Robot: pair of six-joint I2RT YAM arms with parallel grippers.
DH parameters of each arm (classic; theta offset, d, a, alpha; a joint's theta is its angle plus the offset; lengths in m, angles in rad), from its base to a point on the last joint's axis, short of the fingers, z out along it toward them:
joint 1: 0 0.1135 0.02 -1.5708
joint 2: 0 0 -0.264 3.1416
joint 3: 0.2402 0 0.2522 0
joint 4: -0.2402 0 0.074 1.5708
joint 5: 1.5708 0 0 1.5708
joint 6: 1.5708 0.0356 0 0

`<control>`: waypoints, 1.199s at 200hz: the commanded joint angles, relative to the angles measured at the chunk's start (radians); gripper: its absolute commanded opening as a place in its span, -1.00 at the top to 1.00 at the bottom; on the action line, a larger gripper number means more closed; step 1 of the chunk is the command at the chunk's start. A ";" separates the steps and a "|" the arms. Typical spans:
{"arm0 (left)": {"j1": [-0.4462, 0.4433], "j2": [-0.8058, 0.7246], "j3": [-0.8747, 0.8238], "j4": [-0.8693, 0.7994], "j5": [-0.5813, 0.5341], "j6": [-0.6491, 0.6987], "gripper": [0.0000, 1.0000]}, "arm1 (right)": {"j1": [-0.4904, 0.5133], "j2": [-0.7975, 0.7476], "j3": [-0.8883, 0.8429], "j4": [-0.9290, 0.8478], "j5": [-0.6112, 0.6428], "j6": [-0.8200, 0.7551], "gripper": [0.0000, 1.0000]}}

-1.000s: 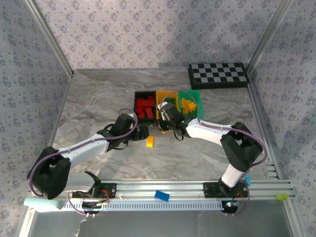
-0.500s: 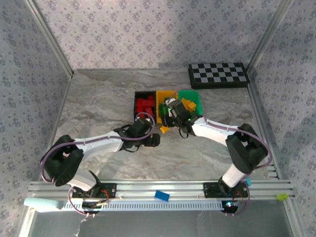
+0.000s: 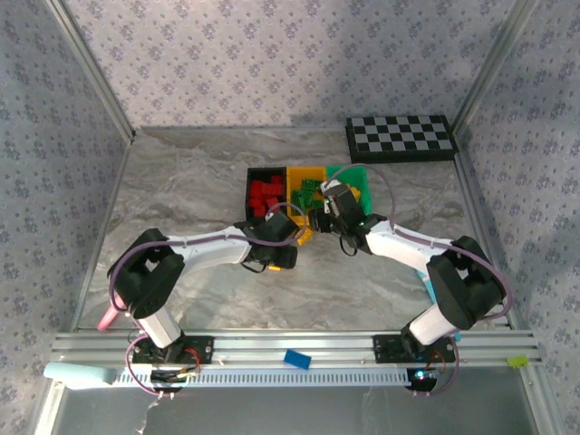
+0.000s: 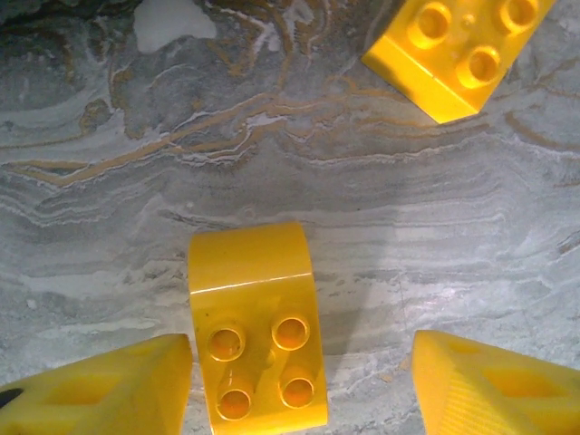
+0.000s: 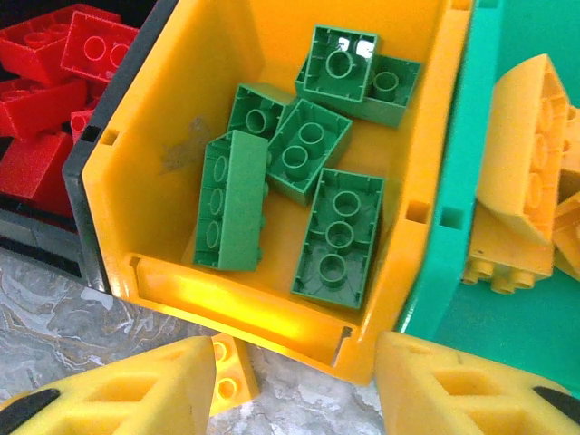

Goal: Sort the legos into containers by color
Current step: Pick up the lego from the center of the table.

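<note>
The yellow brick (image 4: pixel 254 335), lower centre, looks light, hard and slick; the left claw (image 4: pixel 304 367) straddles it half-wide, unclosed, and should pinch its smooth flat sides.

Setting: robotics lab test cell. Evidence: aluminium extrusion rail (image 3: pixel 272 343) along bottom edge, patterned backdrop walls (image 3: pixel 272 63), checkerboard (image 3: pixel 400 138) upper right, marbled table (image 3: pixel 181 190).

Glossy moulded plastic legos (image 5: pixel 231 199); smooth shiny plastic containers (image 5: pixel 217 63); matt marble-look table (image 4: pixel 381 217).
</note>
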 commanded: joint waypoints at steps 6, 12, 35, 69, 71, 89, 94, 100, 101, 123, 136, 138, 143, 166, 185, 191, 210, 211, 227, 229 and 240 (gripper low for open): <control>-0.008 0.029 0.036 -0.073 -0.014 0.019 -0.26 | -0.014 -0.036 -0.023 0.023 0.021 0.023 -0.02; -0.008 0.033 0.037 -0.073 -0.015 0.018 -0.26 | -0.016 -0.038 -0.025 0.024 0.022 0.023 -0.02; -0.008 0.051 0.035 -0.073 -0.005 0.013 -0.17 | -0.022 -0.030 -0.031 0.034 0.019 0.027 -0.03; -0.010 0.056 0.037 -0.068 0.005 0.019 -0.02 | -0.022 -0.025 -0.034 0.039 0.020 0.030 -0.03; -0.010 0.056 0.038 -0.069 0.004 0.020 -0.02 | -0.022 -0.026 -0.035 0.041 0.019 0.031 -0.03; -0.010 0.060 0.051 -0.081 0.007 0.025 0.11 | -0.023 -0.028 -0.039 0.042 0.024 0.035 -0.02; -0.010 0.062 0.055 -0.085 0.009 0.030 0.15 | -0.023 -0.028 -0.039 0.042 0.024 0.035 -0.02; -0.010 0.063 0.058 -0.088 0.010 0.032 0.20 | -0.022 -0.028 -0.038 0.042 0.024 0.036 -0.02; -0.010 0.063 0.058 -0.088 0.010 0.033 0.21 | -0.021 -0.030 -0.039 0.043 0.024 0.036 -0.02; -0.010 0.063 0.060 -0.093 0.004 0.039 0.36 | -0.022 -0.032 -0.045 0.050 0.035 0.033 -0.02; -0.010 0.060 0.061 -0.095 0.001 0.036 0.41 | -0.023 -0.027 -0.047 0.048 0.042 0.033 -0.03; -0.010 0.059 0.062 -0.095 0.001 0.036 0.41 | -0.022 -0.027 -0.046 0.048 0.043 0.033 -0.02; -0.010 0.055 0.062 -0.095 0.001 0.036 0.41 | -0.023 -0.026 -0.047 0.046 0.047 0.034 -0.03; -0.010 0.032 0.058 -0.076 -0.001 0.037 0.43 | -0.023 -0.029 -0.065 0.068 0.059 0.034 -0.03; -0.010 0.020 0.062 -0.068 -0.004 0.042 0.43 | -0.021 -0.029 -0.113 0.129 0.097 0.041 -0.03; -0.010 0.013 0.062 -0.061 -0.003 0.042 0.47 | -0.018 -0.031 -0.132 0.159 0.111 0.050 -0.02; -0.012 -0.022 0.036 -0.008 -0.001 0.039 0.48 | -0.017 -0.030 -0.180 0.212 0.138 0.069 -0.02; -0.012 -0.022 0.034 -0.005 0.000 0.039 0.48 | -0.017 -0.030 -0.182 0.213 0.139 0.069 -0.02; -0.012 -0.049 0.012 0.031 0.000 0.029 0.49 | -0.014 -0.035 -0.187 0.217 0.140 0.076 -0.03; -0.012 -0.051 0.011 0.033 -0.001 0.029 0.49 | -0.014 -0.035 -0.187 0.217 0.140 0.076 -0.03; -0.012 -0.058 0.008 0.040 0.001 0.026 0.50 | -0.013 -0.035 -0.185 0.214 0.140 0.076 -0.03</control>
